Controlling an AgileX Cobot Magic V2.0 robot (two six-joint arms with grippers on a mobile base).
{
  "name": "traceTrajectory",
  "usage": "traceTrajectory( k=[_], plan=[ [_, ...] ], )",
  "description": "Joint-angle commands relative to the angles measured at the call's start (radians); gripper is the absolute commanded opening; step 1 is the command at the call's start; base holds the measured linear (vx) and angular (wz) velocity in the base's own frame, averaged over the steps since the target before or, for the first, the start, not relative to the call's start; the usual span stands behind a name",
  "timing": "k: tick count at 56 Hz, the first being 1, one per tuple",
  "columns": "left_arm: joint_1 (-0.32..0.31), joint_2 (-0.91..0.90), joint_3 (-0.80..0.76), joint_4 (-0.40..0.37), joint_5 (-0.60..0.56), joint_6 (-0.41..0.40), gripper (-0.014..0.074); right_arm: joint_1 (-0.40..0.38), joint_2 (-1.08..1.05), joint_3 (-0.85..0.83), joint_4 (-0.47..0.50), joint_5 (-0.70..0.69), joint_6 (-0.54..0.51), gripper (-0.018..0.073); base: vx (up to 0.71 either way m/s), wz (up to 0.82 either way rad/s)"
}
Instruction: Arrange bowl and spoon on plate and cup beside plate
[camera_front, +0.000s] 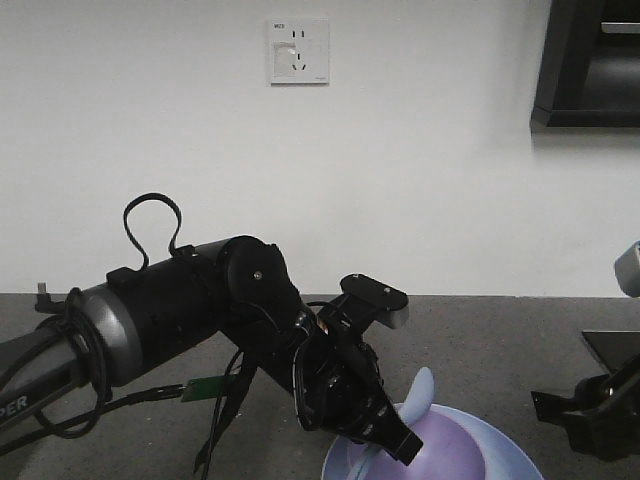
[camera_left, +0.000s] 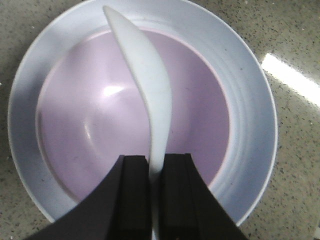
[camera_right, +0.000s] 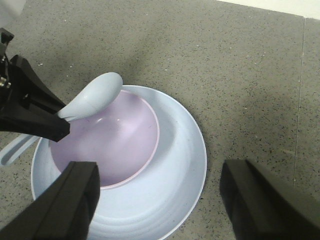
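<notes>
**Spoon gripped over the bowl; cup out of sight**

Front view: the left hand (camera_front: 390, 435) reaches down over the plate (camera_front: 525, 462) at its left side, clamped on the spoon (camera_front: 422, 393). The scoop rises above the bowl (camera_front: 455, 448), which sits in the plate's middle. The bench (camera_front: 480, 330) stretches away behind the plate.

Left wrist view: the two fingers pinch the spoon's handle edgewise, so the spoon runs across the bowl toward the plate's far rim. Gripping the handle likely leaves the scoop free to settle into the bowl on release. The bowl sits centred, with a ring of plate showing all round it.

Right wrist view: the right hand (camera_right: 170, 200) hangs off to the plate's right, fingers spread wide and holding nothing, probably kept clear of the left arm's work. The scoop hovers by the bowl's rim; whether it touches, I cannot tell. The handle's end pokes out beyond the plate. The cup shows in no view.
</notes>
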Motion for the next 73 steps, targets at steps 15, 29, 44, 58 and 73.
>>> traceTrajectory(
  k=[15, 29, 44, 58, 73],
  plan=[
    [-0.006, -0.057, -0.035, -0.028, -0.054, -0.009, 0.0393, 0.000, -0.014, -0.029, -0.006, -0.065, -0.003, 0.0546, 0.00, 0.00],
    [-0.005, -0.065, -0.035, -0.017, -0.044, -0.009, 0.0541, 0.000, -0.014, -0.029, -0.006, -0.065, -0.003, 0.0546, 0.00, 0.00],
    [-0.005, -0.192, -0.035, 0.291, 0.058, -0.133, 0.0545, 0.000, -0.014, -0.029, -0.006, -0.065, -0.003, 0.0546, 0.00, 0.00],
    [0.016, -0.364, -0.023, 0.803, 0.217, -0.383, 0.0545, 0.000, -0.014, -0.029, -0.013, -0.068, -0.003, 0.0546, 0.00, 0.00],
    [0.238, -0.540, 0.124, 0.866, 0.217, -0.408, 0.0545, 0.000, -0.014, -0.029, -0.013, -0.069, -0.003, 0.0546, 0.00, 0.00]
  ],
)
